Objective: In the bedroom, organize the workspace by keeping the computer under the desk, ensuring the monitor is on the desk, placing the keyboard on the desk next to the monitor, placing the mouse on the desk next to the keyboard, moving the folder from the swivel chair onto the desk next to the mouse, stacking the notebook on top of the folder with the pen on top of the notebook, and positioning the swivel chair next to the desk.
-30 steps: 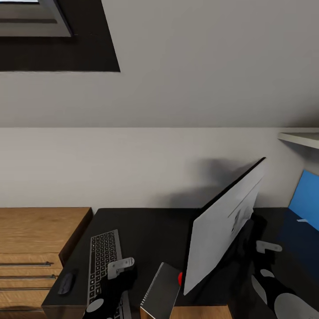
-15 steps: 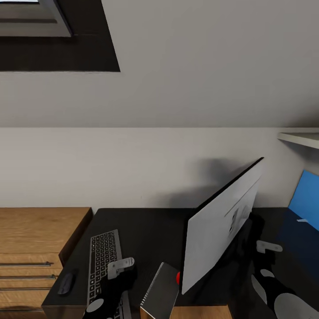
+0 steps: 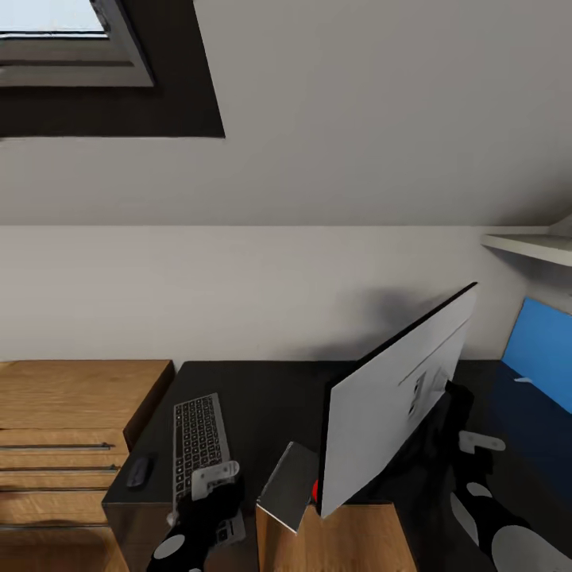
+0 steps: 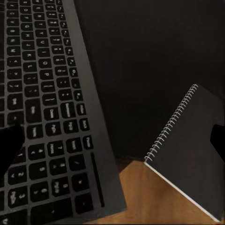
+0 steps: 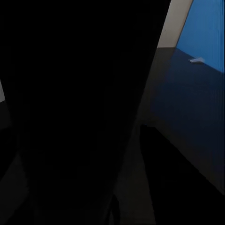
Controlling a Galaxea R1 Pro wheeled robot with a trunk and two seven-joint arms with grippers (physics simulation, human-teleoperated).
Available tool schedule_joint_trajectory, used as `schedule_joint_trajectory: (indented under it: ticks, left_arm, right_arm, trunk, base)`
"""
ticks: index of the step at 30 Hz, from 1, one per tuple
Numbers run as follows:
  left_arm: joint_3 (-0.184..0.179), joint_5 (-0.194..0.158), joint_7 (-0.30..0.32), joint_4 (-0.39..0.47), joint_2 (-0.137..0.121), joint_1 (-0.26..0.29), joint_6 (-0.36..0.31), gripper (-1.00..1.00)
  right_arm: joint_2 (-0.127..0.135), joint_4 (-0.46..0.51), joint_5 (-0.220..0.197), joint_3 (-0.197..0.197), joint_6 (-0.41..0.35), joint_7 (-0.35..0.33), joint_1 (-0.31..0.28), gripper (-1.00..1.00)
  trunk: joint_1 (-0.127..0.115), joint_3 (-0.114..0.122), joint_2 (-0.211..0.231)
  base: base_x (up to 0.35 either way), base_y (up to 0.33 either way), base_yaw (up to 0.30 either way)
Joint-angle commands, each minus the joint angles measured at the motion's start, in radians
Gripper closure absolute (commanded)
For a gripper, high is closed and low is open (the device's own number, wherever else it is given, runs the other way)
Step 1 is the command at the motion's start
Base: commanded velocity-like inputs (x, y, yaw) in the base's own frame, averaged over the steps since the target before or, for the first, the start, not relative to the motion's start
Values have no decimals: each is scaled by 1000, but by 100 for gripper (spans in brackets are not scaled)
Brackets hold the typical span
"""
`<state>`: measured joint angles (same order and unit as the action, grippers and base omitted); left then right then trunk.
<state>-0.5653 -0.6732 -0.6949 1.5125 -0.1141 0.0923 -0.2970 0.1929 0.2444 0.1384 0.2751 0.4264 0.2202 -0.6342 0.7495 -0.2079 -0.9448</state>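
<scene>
Left tool (image 3: pixel 208 481) released over keyboard (image 3: pixel 199 433), notebook (image 3: pixel 287 486) just beside; right tool's (image 3: pixel 465 445) state unclear behind monitor (image 3: pixel 389 409)

Pale wall (image 3: pixel 238 286), dark-framed skylight (image 3: pixel 71 48) (sloped ceiling), wooden drawer chest (image 3: pixel 63 429), blue panel (image 3: pixel 540 357).

Keyboard (image 4: pixel 47 112) keycaps at the left of the left wrist view carry white legends, many of them readable; no other text.

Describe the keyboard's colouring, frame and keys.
The keyboard has a silver-grey frame and black keys with pale lettering, clearest in the left wrist view.
</scene>
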Motion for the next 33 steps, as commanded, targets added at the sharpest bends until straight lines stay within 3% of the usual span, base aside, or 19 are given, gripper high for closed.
schedule_joint_trajectory:
  ticks: [1,33]
  left_arm:
    - [-2,-5,-8,2,-1,1,-3,-100]
    - [-5,-5,-8,2,1,1,-4,-100]
  right_arm:
    - [0,-2,6,1,3,4,-1,100]
    - [-4,-1,8,-5,5,3,-1,100]
  trunk:
    - [0,-2,-1]
    - [0,-2,-1]
  base:
    - [-334,0,0]
    - [-334,20,0]
